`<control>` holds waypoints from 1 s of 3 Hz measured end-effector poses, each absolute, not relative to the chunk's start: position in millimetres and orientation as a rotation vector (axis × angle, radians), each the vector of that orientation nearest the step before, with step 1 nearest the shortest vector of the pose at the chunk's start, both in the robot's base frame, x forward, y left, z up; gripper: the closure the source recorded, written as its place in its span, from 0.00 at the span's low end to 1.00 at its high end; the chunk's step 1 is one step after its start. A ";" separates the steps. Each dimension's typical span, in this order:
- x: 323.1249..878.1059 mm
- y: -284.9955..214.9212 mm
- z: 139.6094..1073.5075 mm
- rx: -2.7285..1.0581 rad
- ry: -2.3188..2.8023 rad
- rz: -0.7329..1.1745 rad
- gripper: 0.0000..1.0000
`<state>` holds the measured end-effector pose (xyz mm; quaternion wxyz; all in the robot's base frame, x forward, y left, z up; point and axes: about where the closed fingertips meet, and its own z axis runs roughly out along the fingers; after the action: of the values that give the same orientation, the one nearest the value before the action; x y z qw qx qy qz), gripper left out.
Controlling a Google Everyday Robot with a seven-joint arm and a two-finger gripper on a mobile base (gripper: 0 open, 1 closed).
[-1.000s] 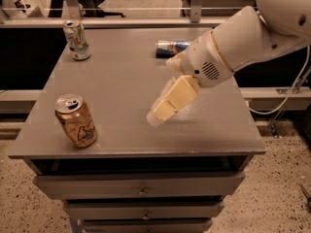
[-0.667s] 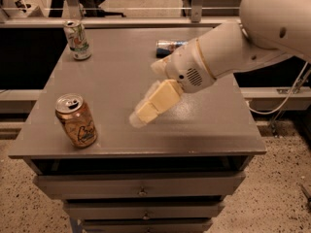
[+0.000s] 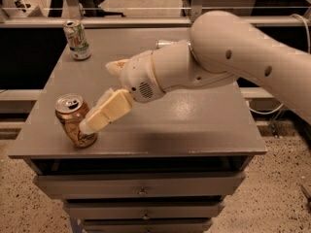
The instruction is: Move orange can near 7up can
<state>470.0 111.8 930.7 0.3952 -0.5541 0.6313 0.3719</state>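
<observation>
The orange can [image 3: 74,121] stands upright near the front left corner of the grey table [image 3: 194,125], showing its silver top and pull tab. The 7up can [image 3: 77,39], white and silver with green markings, stands upright at the back left of the table, far from the orange can. My gripper [image 3: 90,124] reaches down and left from the arm [image 3: 218,57] and its tip is against the right side of the orange can, well above the table.
A third can [image 3: 163,43] lies at the back of the table, mostly hidden behind my arm. The table has drawers [image 3: 141,191] below its front edge. A railing and a dark gap run behind the table.
My gripper has swung left and down across the table from its middle to the orange can's right side. The cans have not moved.
</observation>
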 end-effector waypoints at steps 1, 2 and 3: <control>465.3 143.9 921.8 -1.400 1.528 0.974 0.00; 461.0 159.9 911.9 -1.397 1.490 0.990 0.00; 458.4 167.0 904.1 -1.392 1.473 0.998 0.00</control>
<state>458.4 167.0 904.1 0.4272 -0.5571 0.5896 0.3994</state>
